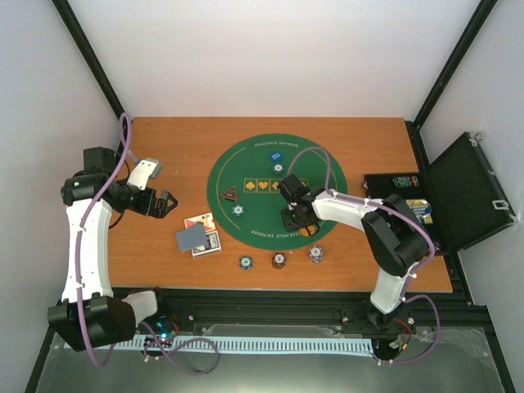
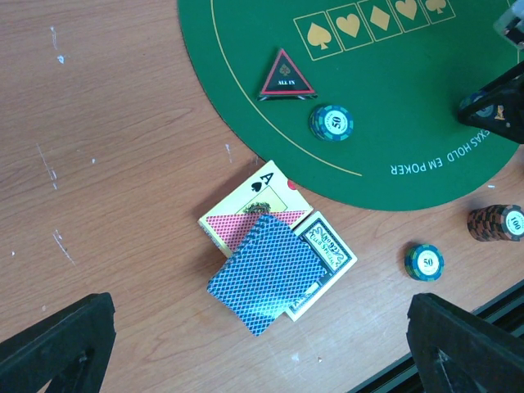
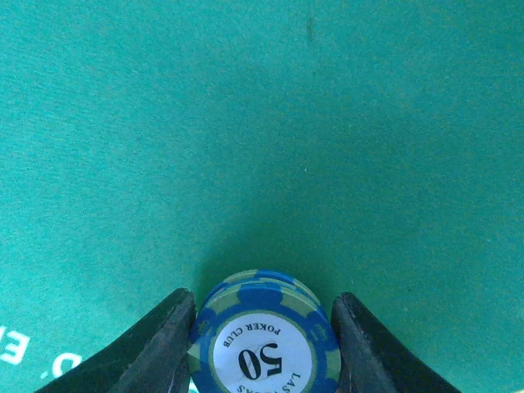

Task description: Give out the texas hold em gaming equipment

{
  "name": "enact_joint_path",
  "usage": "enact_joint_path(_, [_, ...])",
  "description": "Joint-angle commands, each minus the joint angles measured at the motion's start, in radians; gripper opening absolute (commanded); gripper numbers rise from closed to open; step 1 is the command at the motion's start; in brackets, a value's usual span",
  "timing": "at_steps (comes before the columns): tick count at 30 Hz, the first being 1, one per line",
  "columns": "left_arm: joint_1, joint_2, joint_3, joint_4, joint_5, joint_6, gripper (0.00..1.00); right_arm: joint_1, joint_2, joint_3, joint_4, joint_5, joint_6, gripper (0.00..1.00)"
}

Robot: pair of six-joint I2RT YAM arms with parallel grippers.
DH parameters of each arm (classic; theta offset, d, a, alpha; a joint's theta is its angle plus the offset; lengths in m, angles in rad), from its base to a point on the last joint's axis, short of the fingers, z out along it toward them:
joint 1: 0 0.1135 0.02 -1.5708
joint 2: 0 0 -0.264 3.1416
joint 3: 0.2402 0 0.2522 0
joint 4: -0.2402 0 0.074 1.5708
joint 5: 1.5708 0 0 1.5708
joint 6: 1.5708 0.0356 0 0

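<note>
My left gripper (image 1: 168, 203) is open and empty, hovering over the wood left of the cards; in its wrist view its gripper (image 2: 262, 340) stands just below the fanned blue-backed cards (image 2: 266, 274). These lie on two card boxes near the mat's edge (image 1: 198, 238). My right gripper (image 1: 296, 219) is low on the green mat (image 1: 246, 168), its fingers (image 3: 160, 348) touching both sides of a small stack of blue "50" chips (image 3: 264, 344). A black-red triangular marker (image 2: 286, 75) and a teal chip (image 2: 332, 123) lie on the mat.
Three chip stacks stand on the wood in front of the mat: teal (image 1: 245, 262), brown (image 1: 279, 261), grey-white (image 1: 316, 254). A small blue disc (image 1: 278, 154) lies on the far part of the mat. The open black case (image 1: 463, 192) stands at the right edge.
</note>
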Motion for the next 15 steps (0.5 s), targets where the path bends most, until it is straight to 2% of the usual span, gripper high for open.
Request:
enact_joint_path(1, [0.006,-0.004,0.037,-0.024,-0.006,0.016,1.00,-0.016,0.052,0.037,0.035,-0.008,-0.019,0.29])
enact_joint_path(15, [0.005,0.007,0.041,-0.020,-0.007,0.020,1.00,-0.051,0.093,0.026,0.060,-0.013,-0.031,0.29])
